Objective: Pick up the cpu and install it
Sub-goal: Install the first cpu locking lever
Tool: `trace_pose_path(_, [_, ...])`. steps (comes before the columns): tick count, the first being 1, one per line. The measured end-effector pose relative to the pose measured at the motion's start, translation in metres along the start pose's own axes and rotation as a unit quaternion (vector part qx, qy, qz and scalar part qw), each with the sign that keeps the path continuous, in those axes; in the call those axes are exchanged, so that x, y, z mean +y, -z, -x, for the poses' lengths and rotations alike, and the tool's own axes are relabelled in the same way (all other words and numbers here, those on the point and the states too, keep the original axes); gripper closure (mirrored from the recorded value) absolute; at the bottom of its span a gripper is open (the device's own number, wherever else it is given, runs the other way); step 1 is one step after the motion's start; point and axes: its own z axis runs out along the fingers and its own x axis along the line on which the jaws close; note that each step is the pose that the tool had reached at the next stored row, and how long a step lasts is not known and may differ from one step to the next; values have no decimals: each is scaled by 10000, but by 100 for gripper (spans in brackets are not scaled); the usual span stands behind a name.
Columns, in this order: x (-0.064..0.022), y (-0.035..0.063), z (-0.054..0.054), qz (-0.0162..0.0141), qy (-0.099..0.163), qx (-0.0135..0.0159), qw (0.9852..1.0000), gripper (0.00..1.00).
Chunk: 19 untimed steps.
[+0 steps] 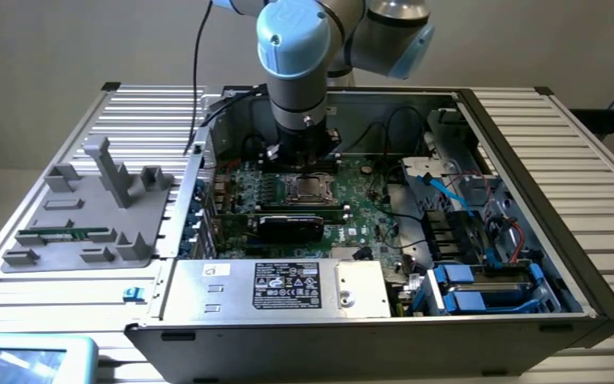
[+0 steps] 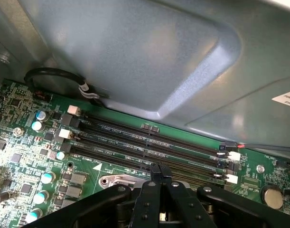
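Two black fingers (image 2: 151,190) are pressed together tip to tip, and I see nothing clamped between them. In the wrist view they hang close over one corner of the metal socket frame (image 2: 117,180), right beside the rows of dark memory slots (image 2: 149,142). Around these spreads the green motherboard (image 2: 26,156), with pale-topped capacitors (image 2: 38,126) on one side, a coin battery (image 2: 271,196) on the other, and the grey case wall (image 2: 135,57) rising behind the slots. From where the exterior view looks, the robot arm (image 1: 297,48) reaches straight down into the open computer case (image 1: 520,160). What looks like the cpu (image 1: 309,190), a pale silvery square, lies flat inside the socket just under the arm's tip, though I cannot tell whether it is fully seated. A black expansion card (image 1: 291,226) sits just in front of the socket, and nearer the camera lies the silver power supply (image 1: 285,284) with its dark label. Blue drive carriers (image 1: 478,288) fill the corner of the case on the exterior view's right. The case rests on a ribbed metal desk (image 1: 584,128). On the exterior view's left, well apart from the case, a grey holder (image 1: 83,216) stands on the desk with a long green memory stick (image 1: 67,234) lying in it.
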Motion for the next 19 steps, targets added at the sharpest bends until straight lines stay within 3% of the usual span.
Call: trace_pose_path(19, [-11, -9, 30, 3, 12, 6, 10000, 91])
